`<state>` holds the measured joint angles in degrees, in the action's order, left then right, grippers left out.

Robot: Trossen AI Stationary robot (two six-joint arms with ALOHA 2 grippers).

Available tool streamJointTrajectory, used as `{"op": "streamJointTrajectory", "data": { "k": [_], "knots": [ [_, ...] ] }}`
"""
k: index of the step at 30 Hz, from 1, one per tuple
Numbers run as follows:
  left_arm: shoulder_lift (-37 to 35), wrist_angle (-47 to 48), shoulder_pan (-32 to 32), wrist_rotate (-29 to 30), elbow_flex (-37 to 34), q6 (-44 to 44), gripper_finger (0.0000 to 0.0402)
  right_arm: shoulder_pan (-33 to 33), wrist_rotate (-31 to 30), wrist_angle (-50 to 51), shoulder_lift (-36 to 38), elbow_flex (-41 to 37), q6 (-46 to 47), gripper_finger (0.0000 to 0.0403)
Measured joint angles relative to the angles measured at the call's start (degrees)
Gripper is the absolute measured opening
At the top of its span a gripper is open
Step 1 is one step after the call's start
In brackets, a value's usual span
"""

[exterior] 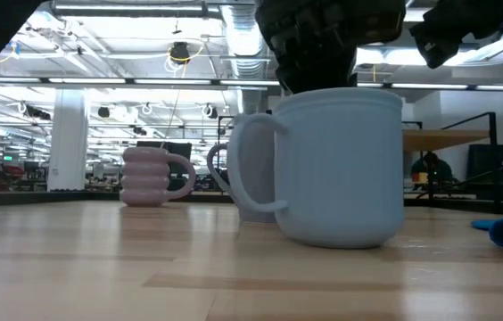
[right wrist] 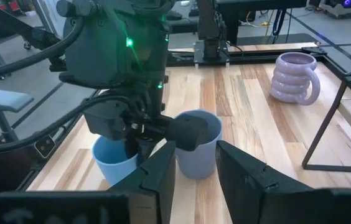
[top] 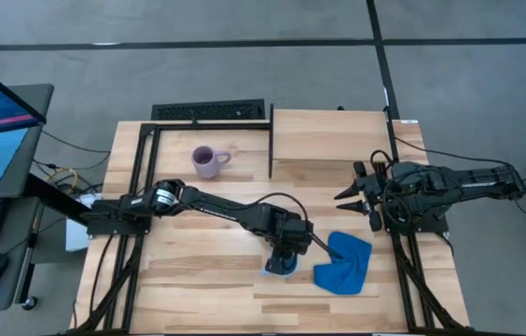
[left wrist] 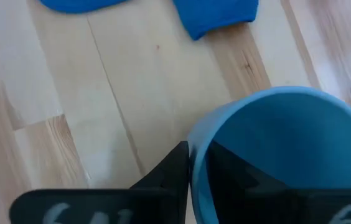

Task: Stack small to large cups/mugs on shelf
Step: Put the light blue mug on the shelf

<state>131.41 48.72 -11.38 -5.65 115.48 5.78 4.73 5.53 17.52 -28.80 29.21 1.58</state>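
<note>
The light sky blue mug [exterior: 341, 169] stands on its base on the plank table, with my left gripper [left wrist: 197, 149] shut on its rim from above. The slate grey-blue mug [right wrist: 197, 149] stands upright right beside it. The lilac mug [top: 209, 161] stands alone at the far left of the table, in front of the shelf's frame. The shelf [top: 328, 140] is the pale wood panel at the far middle, with a black bar along its left edge. My right gripper [right wrist: 194, 171] hangs open at the table's right side, touching nothing. My left gripper holds the light blue mug by its wall at the rim [left wrist: 195, 140]. One finger [left wrist: 225, 165] is inside the mug and the other finger [left wrist: 169, 168] is outside. The fingers slant down from above. The mug stands upright with its base on the table.
A crumpled blue cloth [top: 345, 261] lies just to the right of the mugs. A black metal frame [top: 142, 168] runs along the table's left and far sides. A keyboard [top: 209, 111] lies beyond the far edge. Bare planks lie at the near left.
</note>
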Motion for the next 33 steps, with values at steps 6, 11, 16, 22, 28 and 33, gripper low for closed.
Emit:
{"op": "streamJointTrajectory", "data": {
  "k": [6, 11, 16, 22, 28, 33],
  "knots": [
    [-0.13, -0.03, 0.0, 0.33, 0.0, -0.03, 0.0085, 0.0, 0.01, 0.0, 0.0, 0.0, 0.0, 0.0137],
    [-1.64, 1.86, 0.38, 0.37, 1.33, 0.97, 0.0103, 0.0, 0.01, 0.02, 0.0, 0.0, 0.0, 0.0139],
    [-6.66, 2.76, 1.47, 0.55, 2.54, 2.63, 0.0105, 0.01, 0.01, 0.04, -0.02, 0.02, 0.0, 0.0138],
    [-16.66, -0.17, 3.38, 2.66, 2.45, 6.65, 0.0103, 0.04, 0.2, 0.09, -0.06, 0.02, 0.02, 0.0139],
    [-28.98, -11.55, 5.11, 2.87, -5.99, 8.82, 0.0103, 0.11, 0.37, 0.95, -0.07, 0.04, 2.46, 0.0137],
    [-41.5, -24.34, 6.54, 3.51, -23.14, 9.19, 0.0103, 0.17, 0.4, 1.36, -0.07, 0.04, 2.97, 0.0139]
  ]
}}
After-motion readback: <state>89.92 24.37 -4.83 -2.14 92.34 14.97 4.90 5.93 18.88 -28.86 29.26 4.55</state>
